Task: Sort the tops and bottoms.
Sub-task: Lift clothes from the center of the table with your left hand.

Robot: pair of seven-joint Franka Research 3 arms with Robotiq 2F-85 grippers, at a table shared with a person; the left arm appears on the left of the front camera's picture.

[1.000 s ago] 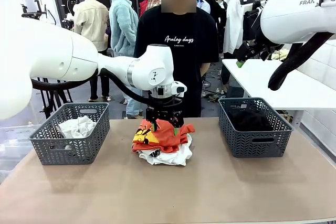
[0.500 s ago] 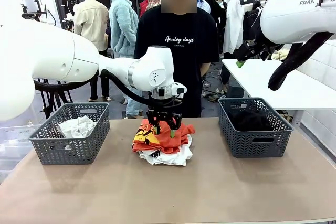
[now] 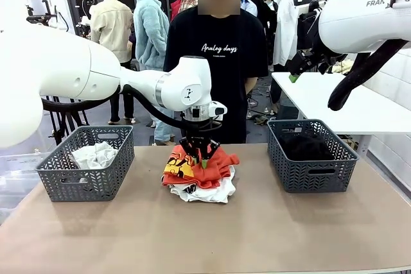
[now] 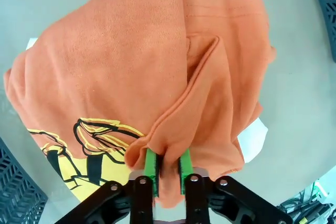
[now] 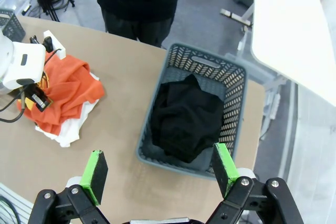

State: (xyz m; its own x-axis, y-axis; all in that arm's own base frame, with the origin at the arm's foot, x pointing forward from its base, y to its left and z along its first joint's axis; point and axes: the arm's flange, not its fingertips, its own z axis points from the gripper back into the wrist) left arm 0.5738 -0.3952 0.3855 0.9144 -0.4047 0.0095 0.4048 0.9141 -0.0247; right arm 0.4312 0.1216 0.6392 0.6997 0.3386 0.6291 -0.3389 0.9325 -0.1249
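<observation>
One thin fold of the soft orange-red cloth T-shirt with yellow and black print [image 4: 121, 61] is pinched between the nearly closed pads [image 4: 151, 163] of the left gripper [image 4: 168, 174], at the middle of the brown table [image 3: 128, 235]. On lifting, so small a pinch could be lost, or the white cloth T-shirts [image 3: 209, 192] beneath could be dragged along. The right gripper [image 5: 160, 174] is held wide open, empty, above the right-hand dark grey lattice basket [image 5: 231, 106].
</observation>
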